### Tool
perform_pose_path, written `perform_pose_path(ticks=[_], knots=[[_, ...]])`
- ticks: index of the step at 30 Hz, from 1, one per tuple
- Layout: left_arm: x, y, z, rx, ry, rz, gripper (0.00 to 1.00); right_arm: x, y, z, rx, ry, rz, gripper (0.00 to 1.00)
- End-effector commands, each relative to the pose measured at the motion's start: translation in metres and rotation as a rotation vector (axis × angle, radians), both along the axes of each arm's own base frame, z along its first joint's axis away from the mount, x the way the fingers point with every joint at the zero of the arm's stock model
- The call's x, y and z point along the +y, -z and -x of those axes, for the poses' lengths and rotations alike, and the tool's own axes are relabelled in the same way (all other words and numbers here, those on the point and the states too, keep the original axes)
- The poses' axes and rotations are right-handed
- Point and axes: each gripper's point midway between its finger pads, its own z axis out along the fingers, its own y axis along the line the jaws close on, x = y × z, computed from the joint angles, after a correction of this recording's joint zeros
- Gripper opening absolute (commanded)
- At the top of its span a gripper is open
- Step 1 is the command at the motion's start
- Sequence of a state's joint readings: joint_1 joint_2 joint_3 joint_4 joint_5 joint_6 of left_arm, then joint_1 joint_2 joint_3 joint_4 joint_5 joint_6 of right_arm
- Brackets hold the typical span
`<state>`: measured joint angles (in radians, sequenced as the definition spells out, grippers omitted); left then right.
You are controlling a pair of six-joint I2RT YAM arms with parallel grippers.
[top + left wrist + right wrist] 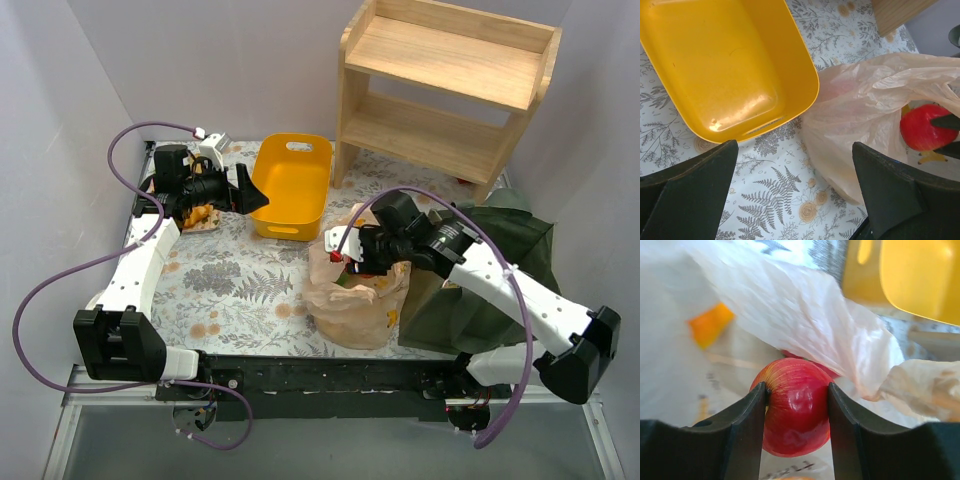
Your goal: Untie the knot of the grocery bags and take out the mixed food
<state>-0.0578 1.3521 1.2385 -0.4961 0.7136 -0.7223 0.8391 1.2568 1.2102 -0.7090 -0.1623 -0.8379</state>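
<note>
Top external view shows us the fern-printed desk point(230, 280), a wooden shelf point(440, 70) at the back and a dark green tote point(510, 250) on the right. The yellow tub point(290, 185) sits just beside the tan plastic bag point(350, 305), we judge to receive what comes out. The bag's mouth gapes; we see no knot. Our left tool point(794, 147) hangs wide open and empty near the tub, clear of the work. Our right tool point(797, 390) clamps a red apple point(796, 415) at the bag's mouth.

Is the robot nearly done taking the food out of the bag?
Not yet. The plastic bag looks open already. The right fingers are pinching a red apple at its mouth. The yellow tub is empty, and a red piece sits inside the bag.
</note>
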Motion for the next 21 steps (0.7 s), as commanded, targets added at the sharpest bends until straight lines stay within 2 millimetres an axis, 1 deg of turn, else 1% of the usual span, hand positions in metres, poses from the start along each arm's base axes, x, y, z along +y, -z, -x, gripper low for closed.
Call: perform_pose_path(ticks=[1, 2, 4, 5, 8, 9, 11, 12, 13, 14, 15, 16, 17, 18, 20, 21], knots=[[-0.006, -0.015, 0.007, -0.022, 0.046, 0.039, 0.98, 0.001, -0.018, 0.053, 0.197, -0.079, -0.108, 0.09], [-0.007, -0.016, 0.009, -0.022, 0.05, 0.044, 0.98, 0.005, -0.03, 0.056, 0.198, -0.095, -0.14, 0.09], [-0.01, -0.019, 0.012, -0.023, 0.074, 0.055, 0.98, 0.006, -0.044, 0.059, 0.216, -0.086, -0.164, 0.09], [-0.013, -0.021, 0.015, -0.023, 0.097, 0.067, 0.98, 0.01, -0.065, 0.058, 0.197, -0.092, -0.205, 0.08], [-0.017, -0.026, 0.02, -0.028, 0.129, 0.082, 0.98, 0.018, -0.1, 0.055, 0.179, -0.079, -0.28, 0.07], [-0.017, -0.025, 0.02, -0.029, 0.128, 0.079, 0.98, 0.023, -0.127, 0.051, 0.141, -0.082, -0.332, 0.06], [-0.015, -0.024, 0.016, -0.028, 0.114, 0.069, 0.98, 0.031, -0.154, 0.045, 0.124, -0.065, -0.4, 0.02], [-0.012, -0.024, 0.013, -0.035, 0.091, 0.055, 0.98, 0.038, -0.172, 0.04, 0.107, -0.065, -0.435, 0.01], [-0.01, -0.025, 0.01, -0.039, 0.073, 0.045, 0.98, 0.043, -0.185, 0.036, 0.09, -0.067, -0.467, 0.01], [-0.008, -0.027, 0.01, -0.048, 0.062, 0.037, 0.98, 0.048, -0.193, 0.033, 0.093, -0.063, -0.486, 0.01], [-0.004, -0.026, 0.005, -0.053, 0.03, 0.018, 0.98, 0.056, -0.192, 0.026, 0.101, -0.057, -0.487, 0.01], [0.0, -0.026, 0.003, -0.057, 0.009, 0.005, 0.98, 0.061, -0.205, 0.02, 0.079, -0.051, -0.517, 0.01], [0.004, -0.027, 0.002, -0.066, -0.025, -0.009, 0.98, 0.066, -0.212, 0.01, 0.06, -0.017, -0.549, 0.01], [0.01, -0.026, -0.001, -0.069, -0.055, -0.026, 0.98, 0.075, -0.21, -0.002, 0.057, 0.003, -0.555, 0.01], [0.03, -0.022, -0.012, -0.076, -0.173, -0.088, 0.98, 0.084, -0.208, -0.022, 0.049, 0.066, -0.581, 0.01], [0.037, -0.024, -0.013, -0.088, -0.213, -0.106, 0.98, 0.096, -0.213, -0.036, 0.048, 0.099, -0.635, 0.01]])
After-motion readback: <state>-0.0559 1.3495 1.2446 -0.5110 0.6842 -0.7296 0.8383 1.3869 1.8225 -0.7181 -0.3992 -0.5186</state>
